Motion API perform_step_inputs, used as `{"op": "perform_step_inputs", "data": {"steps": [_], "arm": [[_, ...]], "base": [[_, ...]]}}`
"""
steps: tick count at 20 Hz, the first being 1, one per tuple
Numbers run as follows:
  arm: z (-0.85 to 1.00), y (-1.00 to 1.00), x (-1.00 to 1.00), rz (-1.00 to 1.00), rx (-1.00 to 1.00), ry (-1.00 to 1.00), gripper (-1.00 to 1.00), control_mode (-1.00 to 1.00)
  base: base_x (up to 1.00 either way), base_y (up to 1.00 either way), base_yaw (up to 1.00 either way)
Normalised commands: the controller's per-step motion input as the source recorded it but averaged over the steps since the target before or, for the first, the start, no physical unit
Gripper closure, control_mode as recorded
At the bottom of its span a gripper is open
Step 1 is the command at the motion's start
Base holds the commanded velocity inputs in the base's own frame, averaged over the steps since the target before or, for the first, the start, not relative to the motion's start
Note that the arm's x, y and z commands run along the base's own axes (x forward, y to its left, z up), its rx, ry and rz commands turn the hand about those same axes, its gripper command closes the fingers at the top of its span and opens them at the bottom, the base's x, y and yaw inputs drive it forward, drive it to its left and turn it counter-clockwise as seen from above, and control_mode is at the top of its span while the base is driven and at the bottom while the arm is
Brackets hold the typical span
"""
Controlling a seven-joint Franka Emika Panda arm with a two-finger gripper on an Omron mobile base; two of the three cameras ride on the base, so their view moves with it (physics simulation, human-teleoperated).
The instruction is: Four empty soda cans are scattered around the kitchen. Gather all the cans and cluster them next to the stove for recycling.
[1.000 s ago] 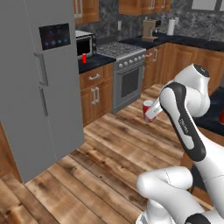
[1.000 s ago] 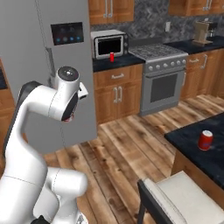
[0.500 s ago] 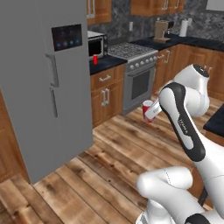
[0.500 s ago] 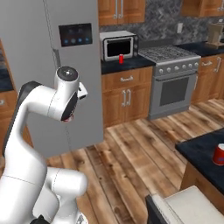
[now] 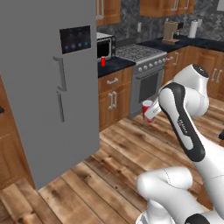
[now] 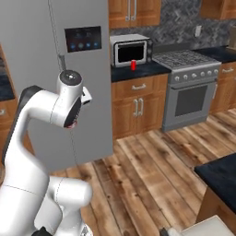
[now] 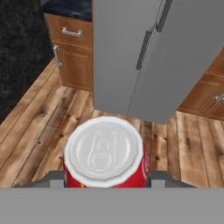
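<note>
Gripper [image 7: 104, 181] clamped on a red soda can [image 7: 104, 158], plank floor [image 7: 43, 127] below it, grey fridge [image 7: 148, 57] ahead, stove [image 5: 146, 65] beyond.

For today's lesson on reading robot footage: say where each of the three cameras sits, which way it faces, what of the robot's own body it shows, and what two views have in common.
Left base view: behind the arm's left, facing the grey fridge and stove; the white arm rises at lower right, carrying a red-and-white can.
Right base view: behind the arm's right, facing the same fridge, microwave and stove; the arm rises at lower left.
Hand view: on the hand, looking down the jaws at the can's silver top, plank floor and fridge.
Shared: both base views show a small red can on the counter beside the stove.
</note>
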Motion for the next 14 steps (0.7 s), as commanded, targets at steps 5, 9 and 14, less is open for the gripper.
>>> {"op": "perform_step_inputs", "data": {"steps": [5,9,14], "arm": [[0.00,0.00,0.00,0.00,0.00,0.00,1.00,1.00],[0.00,0.00,0.00,0.00,0.00,0.00,1.00,1.00],[0.00,0.00,0.00,0.00,0.00,0.00,1.00,1.00]], "base": [[0.56,-0.28,0.04],[0.52,-0.52,0.02],[0.61,-0.32,0.01]]}}
